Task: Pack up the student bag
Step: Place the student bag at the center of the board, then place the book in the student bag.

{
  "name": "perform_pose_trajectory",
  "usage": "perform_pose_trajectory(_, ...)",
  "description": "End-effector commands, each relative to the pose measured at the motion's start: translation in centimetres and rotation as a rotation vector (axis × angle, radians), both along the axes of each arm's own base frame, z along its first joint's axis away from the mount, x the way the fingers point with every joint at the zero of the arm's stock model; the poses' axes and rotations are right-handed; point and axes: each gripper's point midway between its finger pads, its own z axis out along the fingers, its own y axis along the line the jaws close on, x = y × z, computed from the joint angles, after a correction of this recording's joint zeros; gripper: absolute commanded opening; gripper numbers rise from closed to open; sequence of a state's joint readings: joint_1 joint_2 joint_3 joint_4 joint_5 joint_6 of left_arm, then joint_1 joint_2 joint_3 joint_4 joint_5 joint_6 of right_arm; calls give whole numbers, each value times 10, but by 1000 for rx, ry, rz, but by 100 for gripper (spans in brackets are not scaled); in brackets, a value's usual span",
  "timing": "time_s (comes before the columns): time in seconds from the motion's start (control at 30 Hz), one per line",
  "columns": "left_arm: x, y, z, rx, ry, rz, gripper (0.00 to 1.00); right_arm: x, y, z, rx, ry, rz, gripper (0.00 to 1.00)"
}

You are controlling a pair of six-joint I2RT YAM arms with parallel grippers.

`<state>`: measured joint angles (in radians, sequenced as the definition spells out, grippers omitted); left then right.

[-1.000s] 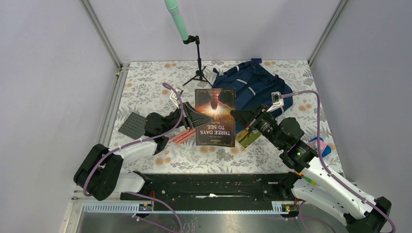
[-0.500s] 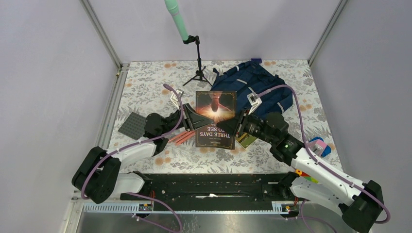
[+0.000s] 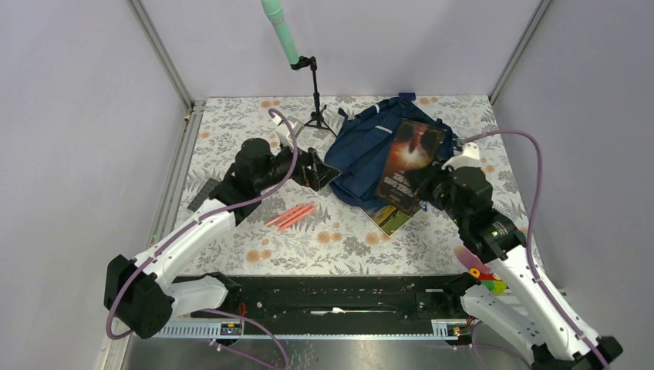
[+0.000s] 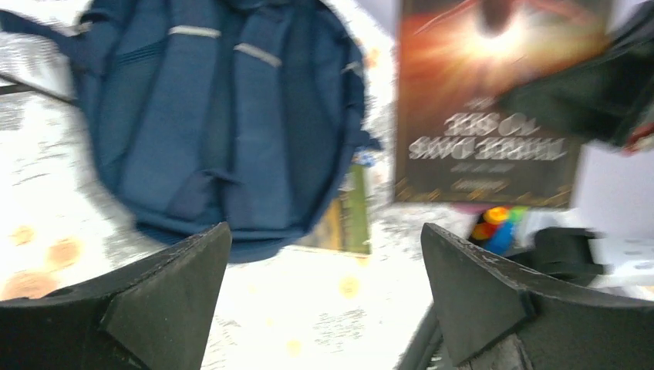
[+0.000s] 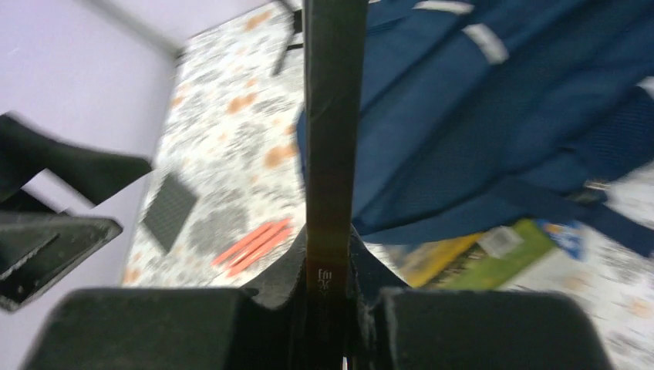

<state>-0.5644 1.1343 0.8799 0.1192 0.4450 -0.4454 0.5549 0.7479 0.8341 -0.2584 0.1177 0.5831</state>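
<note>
"Where's the bag (image 3: 369, 146) lying?"

"Far side of the flowered table (image 3: 231, 127), right of the middle. It's flat on its front, with the carry loop (image 3: 406, 96) and its rounded end facing the near side."

"What does it look like?"

"It's big, navy fabric, a bit slumped. There are short grey-white strips (image 4: 193, 31) across the shoulder straps (they catch the light), and a padded strap (image 5: 555, 196) trails off its near right edge."

"Is it open or zipped?"

"I can't tell from here."
</note>
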Motion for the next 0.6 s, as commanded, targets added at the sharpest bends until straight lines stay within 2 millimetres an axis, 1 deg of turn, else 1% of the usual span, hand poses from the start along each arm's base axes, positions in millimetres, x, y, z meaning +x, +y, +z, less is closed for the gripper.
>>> perform_pose_trajectory(0.0, 24, 18, -60, 402, -88, 42, 96, 10, -62, 10, -101, -9, -219, 0)
perform_pose_trajectory(0.1, 23, -3, -86, 548, -230, -95, 96, 9, -83, 2, -136, 15, -294, 0)
perform_pose_trajectory(0.17, 29, -14, -102, 624, -322, -123, 96, 6, -88, -2, -147, 23, -309, 0)
perform_pose_trajectory(0.2, 34, -18, -112, 661, -359, -136, 96, 3, -88, -4, -144, 22, -302, 0)
perform_pose_trajectory(0.27, 43, -24, -123, 712, -417, -135, 96, -2, -87, -10, -140, 32, -287, 0)
perform_pose_trajectory(0.4, 51, -39, -143, 759, -535, -169, 97, -16, -81, -23, -102, 38, -242, 0)
perform_pose_trajectory(0.5, 52, -47, -163, 798, -552, -205, 98, -24, -75, -32, -57, 61, -211, 0)
perform_pose_trajectory(0.57, 56, -50, -171, 829, -572, -192, 98, -28, -70, -37, -35, 82, -192, 0)
